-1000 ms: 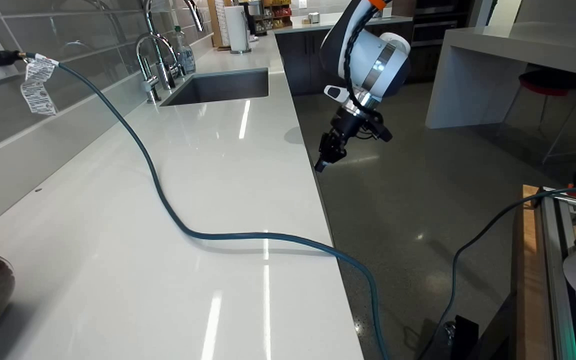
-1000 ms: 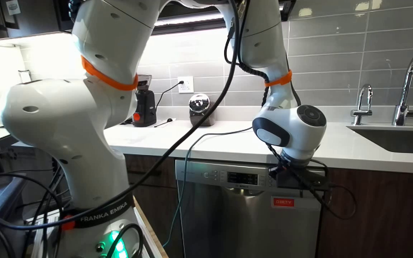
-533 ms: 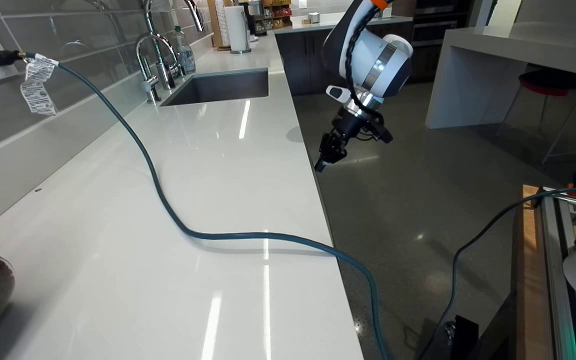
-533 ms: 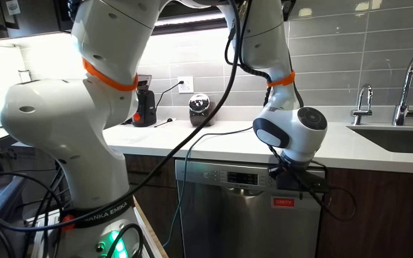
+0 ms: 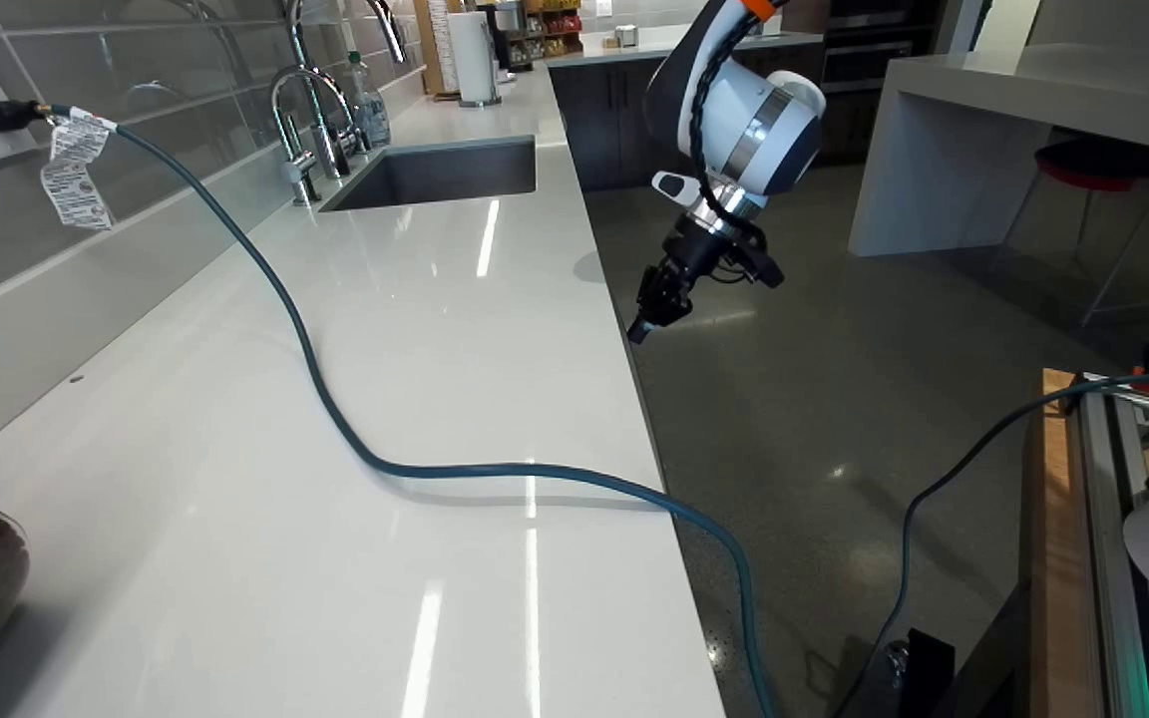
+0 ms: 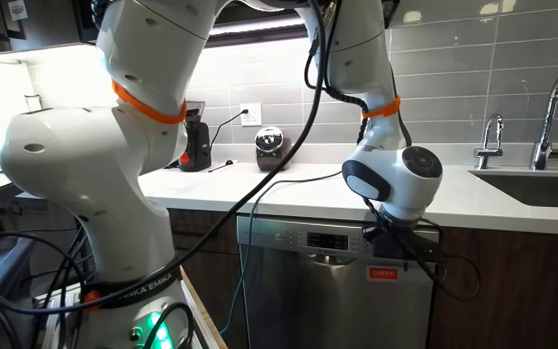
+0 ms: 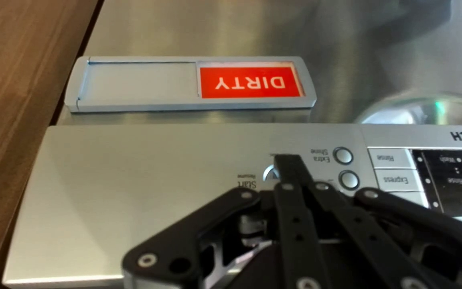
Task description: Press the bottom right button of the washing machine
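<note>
The machine is a steel Bosch dishwasher [image 6: 337, 300] with a silver control panel [image 6: 269, 235] along its top. In the wrist view the panel [image 7: 146, 160] stands upside down. The round Start button [image 7: 269, 173] is partly hidden behind my fingertips. Two more round buttons, the upper one marked Extra Shine [image 7: 343, 155] and another [image 7: 349, 180] below it, lie to the right in that view. My gripper [image 7: 291, 160] is shut and empty, its tips over the Start button's edge; I cannot tell whether they touch. In an exterior view the gripper [image 5: 640, 331] points down beside the counter's front edge.
A red DIRTY sign [image 7: 251, 82] sits on the door. The white counter [image 6: 308, 198] overhangs the panel, close to my wrist. A blue-green cable [image 5: 495, 470] crosses the counter and hangs in front of the door. A sink [image 6: 545, 189] lies to the right.
The arm's wrist has shifted slightly right and a little down in an exterior view. The gripper tips have stayed nearly in place.
</note>
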Motion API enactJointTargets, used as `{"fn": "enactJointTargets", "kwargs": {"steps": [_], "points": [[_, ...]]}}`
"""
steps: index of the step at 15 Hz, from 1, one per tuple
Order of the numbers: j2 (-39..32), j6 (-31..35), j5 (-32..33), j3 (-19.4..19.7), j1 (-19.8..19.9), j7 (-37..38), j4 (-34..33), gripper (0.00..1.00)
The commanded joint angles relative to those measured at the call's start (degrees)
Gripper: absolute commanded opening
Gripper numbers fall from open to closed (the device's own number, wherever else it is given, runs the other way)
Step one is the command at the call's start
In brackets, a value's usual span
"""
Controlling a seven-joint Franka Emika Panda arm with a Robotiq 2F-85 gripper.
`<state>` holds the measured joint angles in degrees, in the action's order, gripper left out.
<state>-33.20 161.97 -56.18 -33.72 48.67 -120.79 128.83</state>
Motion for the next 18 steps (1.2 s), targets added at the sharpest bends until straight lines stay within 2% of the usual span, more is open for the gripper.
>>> {"fn": "enactJointTargets", "kwargs": {"steps": [1, 18], "points": [[-1.77, 0.9, -2.3, -2.07, 1.0, -2.28, -1.08, 0.0], [-1.2, 1.13, -2.1, -1.82, 1.08, -1.23, -0.58, 0.0]]}}
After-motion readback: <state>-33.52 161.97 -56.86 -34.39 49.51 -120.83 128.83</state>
